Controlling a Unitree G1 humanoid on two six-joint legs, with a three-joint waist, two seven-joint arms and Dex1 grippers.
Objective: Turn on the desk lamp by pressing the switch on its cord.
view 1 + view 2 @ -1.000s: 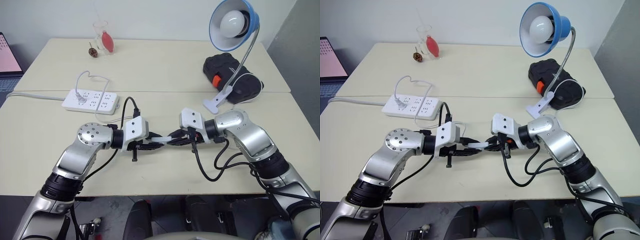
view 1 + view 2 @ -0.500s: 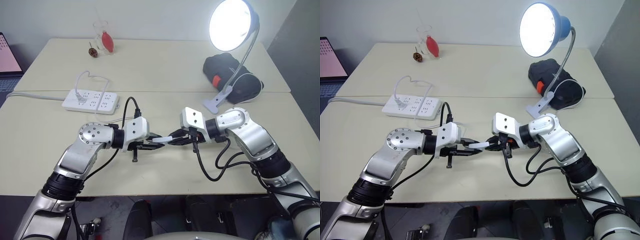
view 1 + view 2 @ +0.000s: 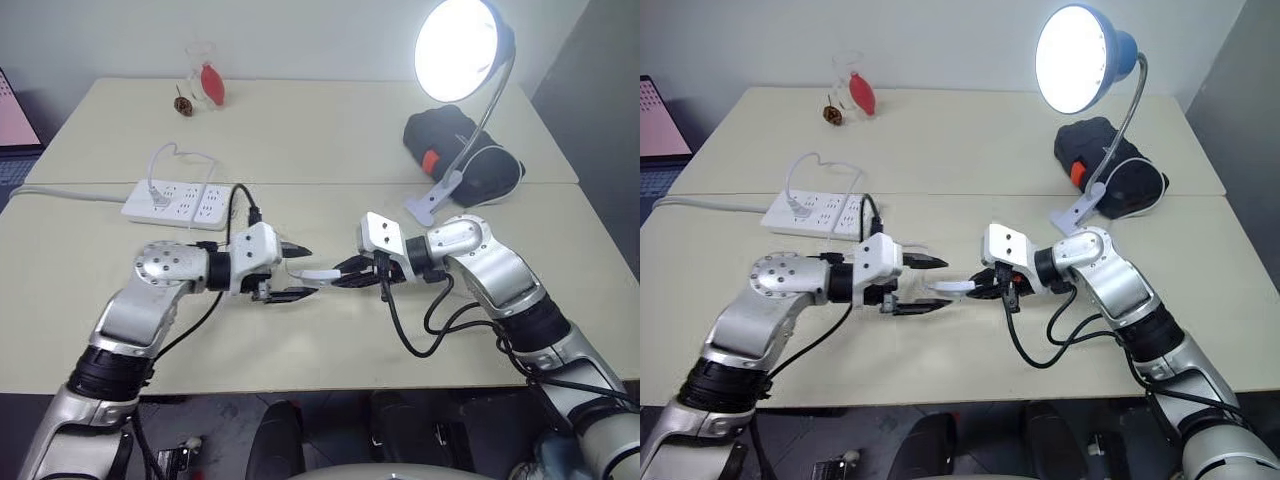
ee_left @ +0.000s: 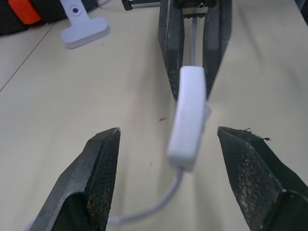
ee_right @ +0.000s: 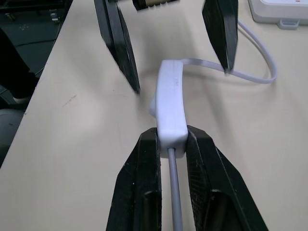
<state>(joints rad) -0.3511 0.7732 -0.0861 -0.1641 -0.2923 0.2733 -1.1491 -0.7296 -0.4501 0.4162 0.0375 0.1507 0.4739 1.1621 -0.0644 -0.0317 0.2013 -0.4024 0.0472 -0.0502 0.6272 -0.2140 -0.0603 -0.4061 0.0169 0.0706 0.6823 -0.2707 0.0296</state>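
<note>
left gripper now has its two black fingers spread apart, one on each side of the switch but not touching it; a second ago i had them pressed together on the switch, so i read this as the release after the press. right gripper has not changed: its fingers stay pressed on the near end of the switch and keep it lifted a little above the table, between the two arms, at the near middle.

the bigger change is the desk lamp at the far right: its bulb was dark one second ago and it is shining bright now. the cord runs from the free end of the switch in a loose curve toward the power strip on the left. the lamp's white clip base sits just beside the black bag.

for me this means the task is practically done. what remains, i think, is only to put the switch down and pull both arms back.
</note>
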